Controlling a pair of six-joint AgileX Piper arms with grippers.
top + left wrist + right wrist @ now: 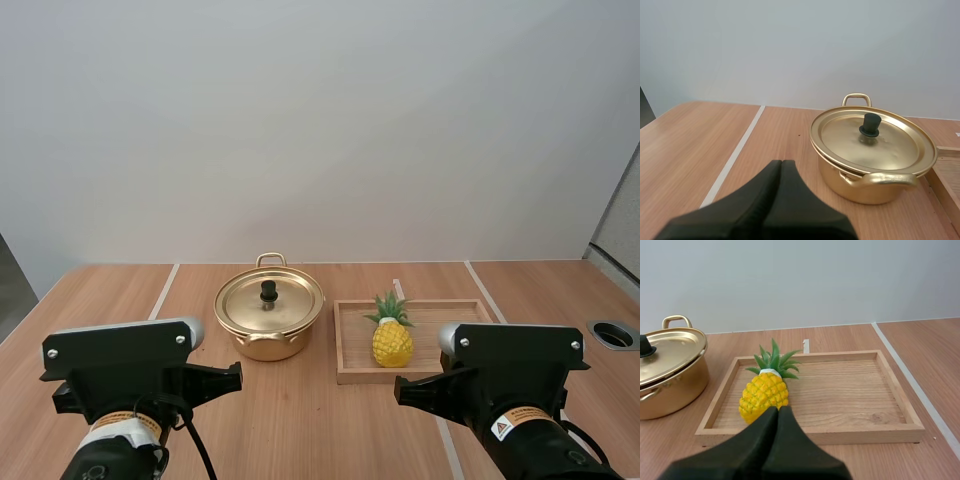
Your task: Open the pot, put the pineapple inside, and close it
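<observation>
A gold pot [269, 318] [871, 160] [667, 377] stands mid-table with its lid [269, 300] [872, 136] on, topped by a black knob [268, 291] [870, 124]. To its right a small yellow pineapple [392, 333] [766, 388] with green leaves lies in a wooden tray [440, 372] [850, 395], at the tray's left end. My left gripper [781, 164] is shut, back from the pot on its near left. My right gripper [778, 410] is shut too, its tip just short of the pineapple and the tray's near rim.
Pale seams [162, 292] [484, 291] run across the wooden tabletop. A round grommet hole [613, 334] sits near the table's right edge. Bare table lies to the left of the pot and in front of both objects.
</observation>
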